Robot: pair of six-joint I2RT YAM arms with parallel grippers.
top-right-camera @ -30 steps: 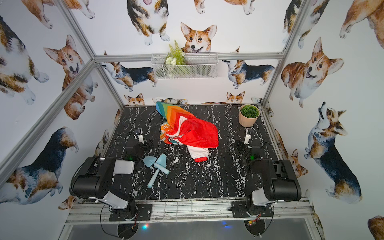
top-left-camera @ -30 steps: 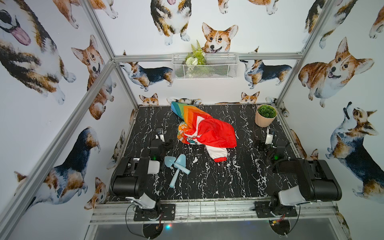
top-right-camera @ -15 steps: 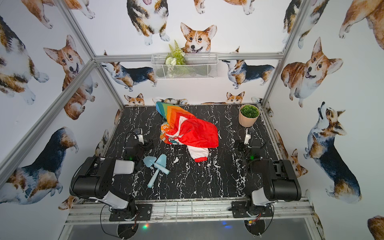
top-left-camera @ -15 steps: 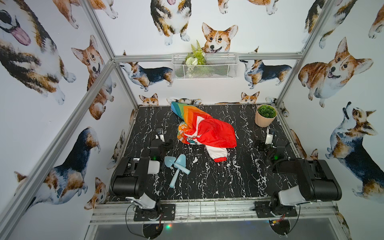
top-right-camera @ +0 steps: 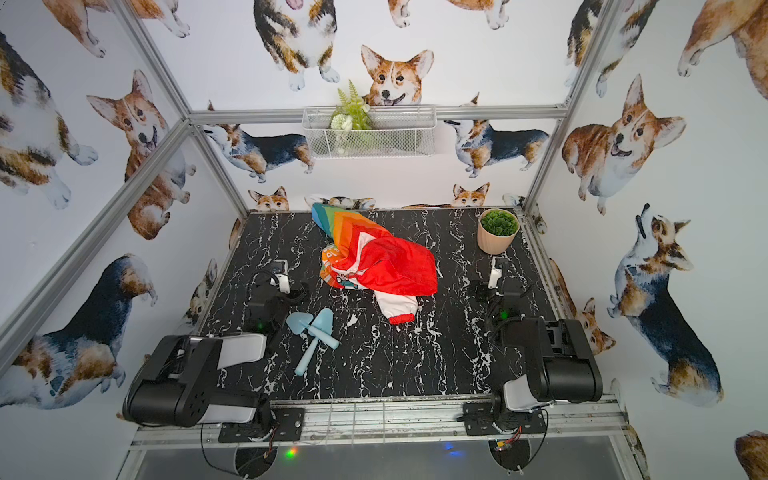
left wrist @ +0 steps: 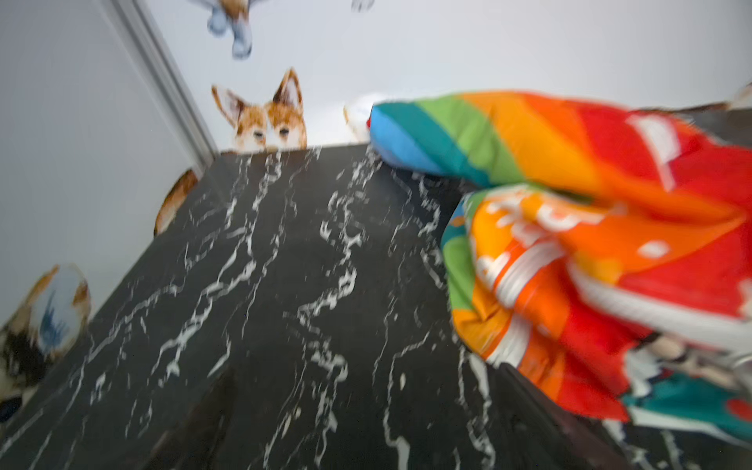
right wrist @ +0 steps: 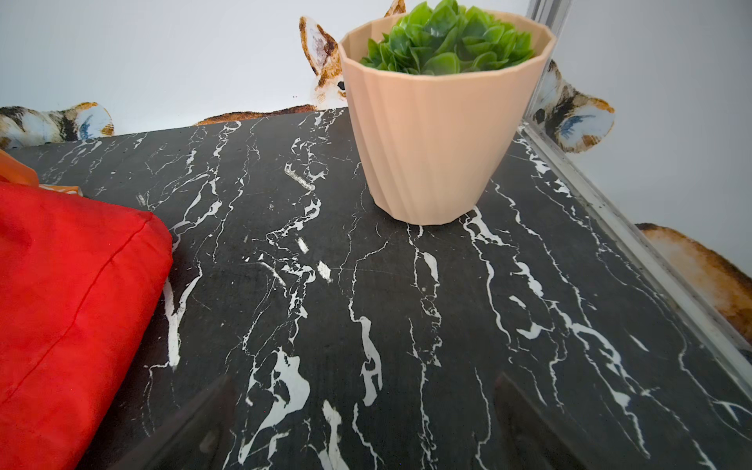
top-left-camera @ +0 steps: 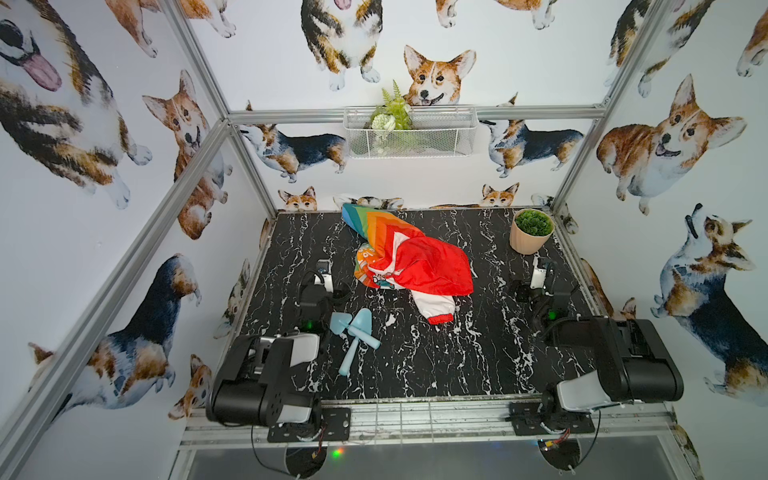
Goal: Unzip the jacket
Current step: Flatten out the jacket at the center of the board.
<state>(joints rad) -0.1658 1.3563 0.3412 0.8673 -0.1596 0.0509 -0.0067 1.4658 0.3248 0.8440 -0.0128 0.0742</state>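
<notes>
Heaped on the black marbled tabletop (top-left-camera: 436, 374), toward the far middle: the jacket (top-left-camera: 419, 266), crumpled, red hood (top-left-camera: 432, 270) uppermost; rainbow-striped sleeve (top-left-camera: 368, 218) stretched toward the back wall, white sleeve (top-left-camera: 430, 305) with a red cuff pointing at the near edge; zipper lost among the folds, open or closed impossible to tell; same heap in both top views. To the left of it, near but apart, the left gripper (top-left-camera: 323, 272), low over the tabletop, fingers spread wide in the wrist view with only bare marble between them, grasping nothing. To the right, well apart from the cloth, the right gripper (top-left-camera: 542, 272), likewise released and empty, just on the near side of the potted plant (top-left-camera: 532, 232). Near the left arm, two pale blue toy shovels (top-left-camera: 355, 332), crossed and touching.
</notes>
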